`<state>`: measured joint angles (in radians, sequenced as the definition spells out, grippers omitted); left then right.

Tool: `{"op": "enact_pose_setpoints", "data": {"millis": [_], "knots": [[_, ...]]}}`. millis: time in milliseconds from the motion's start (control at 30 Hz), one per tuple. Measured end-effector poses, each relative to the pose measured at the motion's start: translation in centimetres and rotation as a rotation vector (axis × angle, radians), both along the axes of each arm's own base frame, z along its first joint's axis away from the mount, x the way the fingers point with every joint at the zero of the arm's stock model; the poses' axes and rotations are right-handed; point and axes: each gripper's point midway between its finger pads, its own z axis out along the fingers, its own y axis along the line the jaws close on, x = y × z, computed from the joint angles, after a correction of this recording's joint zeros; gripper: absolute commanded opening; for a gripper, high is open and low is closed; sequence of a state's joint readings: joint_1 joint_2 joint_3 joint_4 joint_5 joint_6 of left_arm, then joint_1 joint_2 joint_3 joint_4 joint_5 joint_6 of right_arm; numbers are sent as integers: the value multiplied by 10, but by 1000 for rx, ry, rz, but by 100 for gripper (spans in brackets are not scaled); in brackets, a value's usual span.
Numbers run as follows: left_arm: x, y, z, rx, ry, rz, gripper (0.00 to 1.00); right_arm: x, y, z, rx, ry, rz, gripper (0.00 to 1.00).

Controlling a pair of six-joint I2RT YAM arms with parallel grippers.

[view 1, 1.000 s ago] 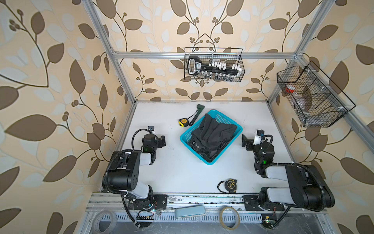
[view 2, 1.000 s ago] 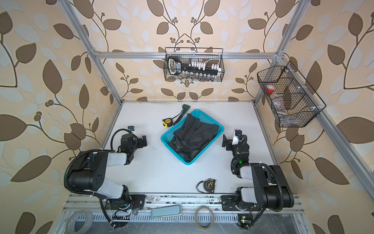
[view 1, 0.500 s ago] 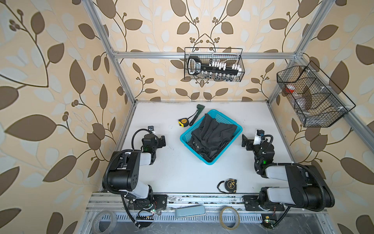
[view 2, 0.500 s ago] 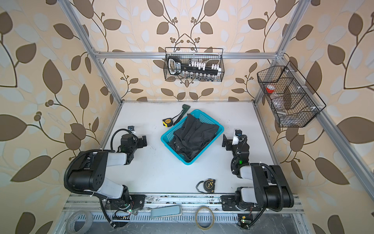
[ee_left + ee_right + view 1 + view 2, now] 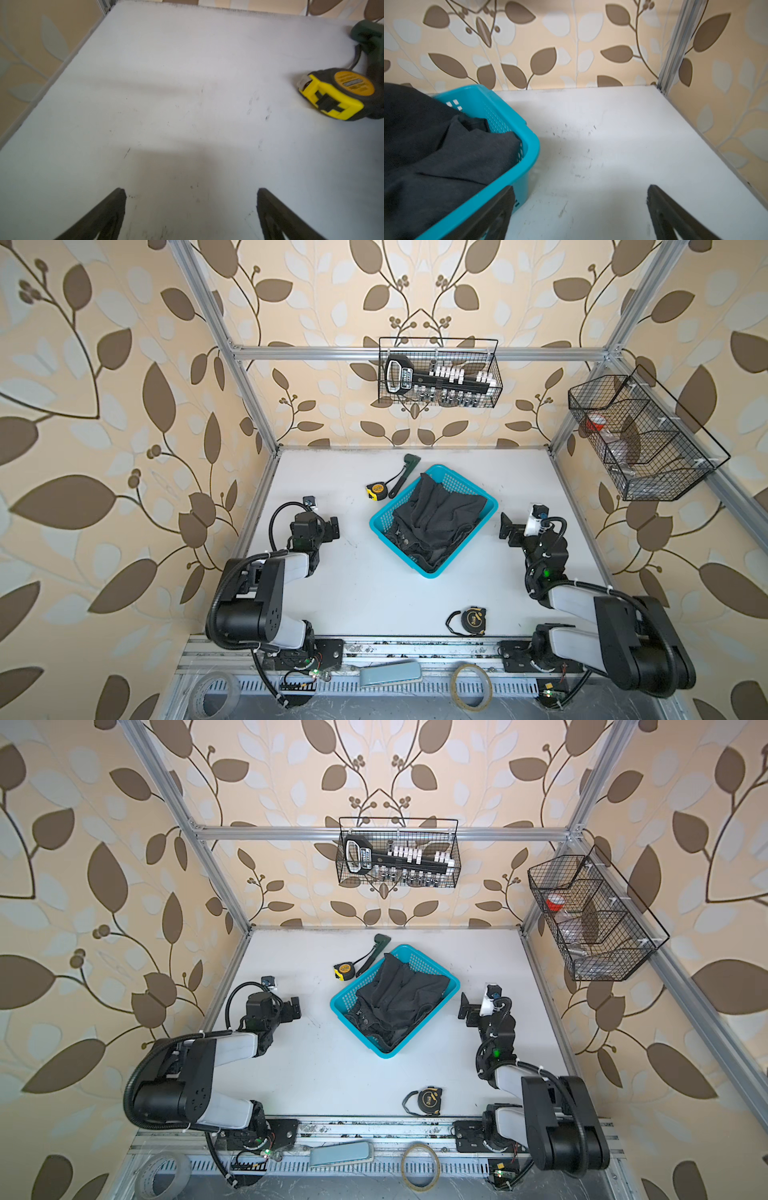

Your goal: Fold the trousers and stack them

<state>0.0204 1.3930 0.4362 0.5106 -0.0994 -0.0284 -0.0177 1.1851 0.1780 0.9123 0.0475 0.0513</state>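
The trousers (image 5: 436, 522) were seen heaped in the basket (image 5: 430, 572) at the middle of the desk (image 5: 374, 597); the left gripper (image 5: 191, 193) and right gripper (image 5: 581, 190) were held wide open and empty on either side; the basket, it was judged, could be dragged along if denim snagged its rim.

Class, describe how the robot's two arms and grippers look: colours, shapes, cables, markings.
Left arm and right arm: black joints, white link covers, black cables looping at the wrists. Left gripper and right gripper: black tapering fingers. A small green light glows on the right arm.
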Motion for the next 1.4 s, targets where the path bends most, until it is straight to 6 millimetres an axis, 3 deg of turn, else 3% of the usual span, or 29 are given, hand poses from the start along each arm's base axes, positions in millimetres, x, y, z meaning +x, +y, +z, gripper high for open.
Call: {"op": "enact_pose_setpoints", "data": {"millis": [167,333,433,533,633,800,1000,1200,1400], "knots": [[3,3,68,-17,-103,28,99,-6,1,42,11,-73,10,100],[5,-3,125,-103,-115,54,99,0,14,86,25,-66,84,100],[1,-23,149,-155,-96,15,99,2,25,103,38,-15,147,100],[-6,-60,161,-212,-47,-88,99,1,36,105,57,70,212,100],[-15,-99,165,-265,34,-196,99,4,48,101,80,176,276,100],[-29,-185,166,-317,163,-421,99,9,61,88,108,333,355,100],[-47,-268,140,-346,303,-579,99,23,65,65,109,488,389,100],[-33,-322,108,-334,409,-558,99,33,64,39,104,600,398,98],[-16,-353,73,-325,487,-474,99,43,64,26,101,652,405,98]]}}
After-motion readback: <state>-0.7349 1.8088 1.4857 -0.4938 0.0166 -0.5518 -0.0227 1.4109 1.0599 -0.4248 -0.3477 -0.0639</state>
